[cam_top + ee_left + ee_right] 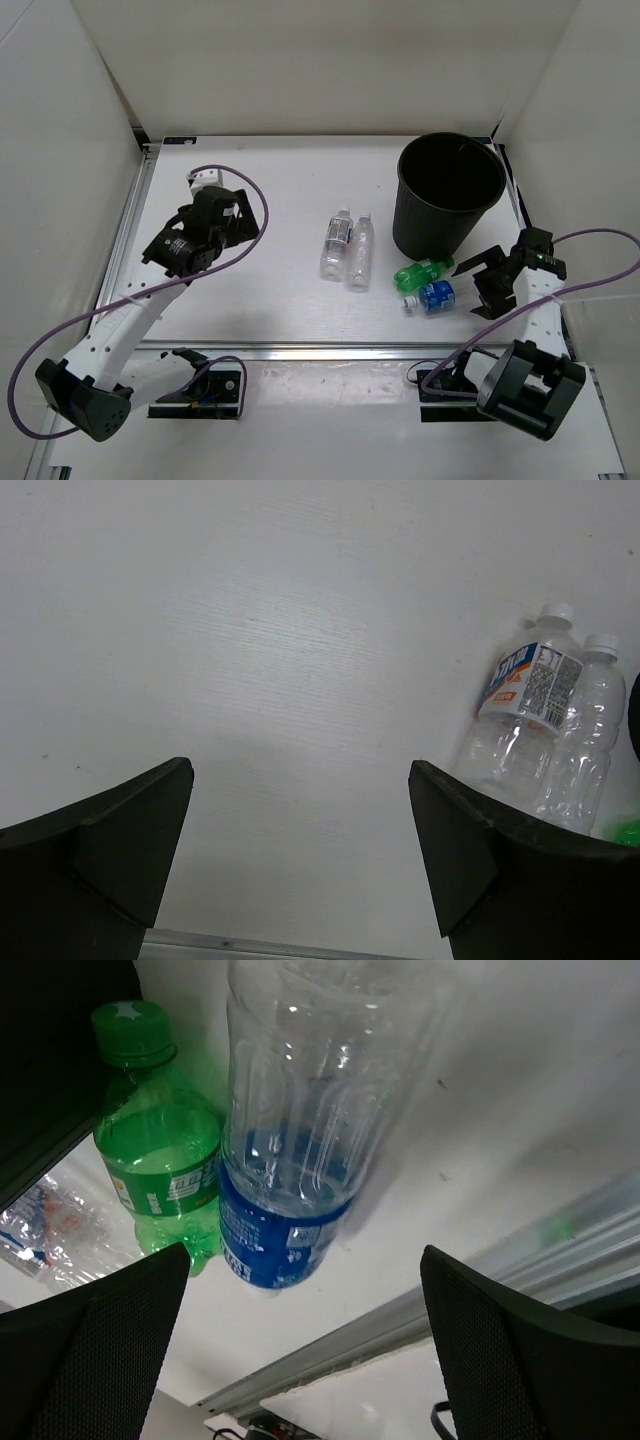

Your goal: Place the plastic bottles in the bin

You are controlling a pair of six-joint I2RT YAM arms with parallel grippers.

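Two clear bottles with white caps (337, 243) (360, 252) lie side by side mid-table; they also show in the left wrist view (525, 705) (585, 740). A green bottle (421, 271) and a blue-labelled bottle (432, 297) lie in front of the black bin (446, 195). In the right wrist view the green bottle (160, 1150) and the blue-labelled bottle (295, 1130) lie just ahead of the jaws. My right gripper (487, 277) is open and empty, just right of these two. My left gripper (228, 213) is open and empty, left of the clear bottles.
White walls enclose the table on three sides. A metal rail (330, 350) runs along the table's near edge, also in the right wrist view (420, 1310). The bin stands at the back right, near the right wall.
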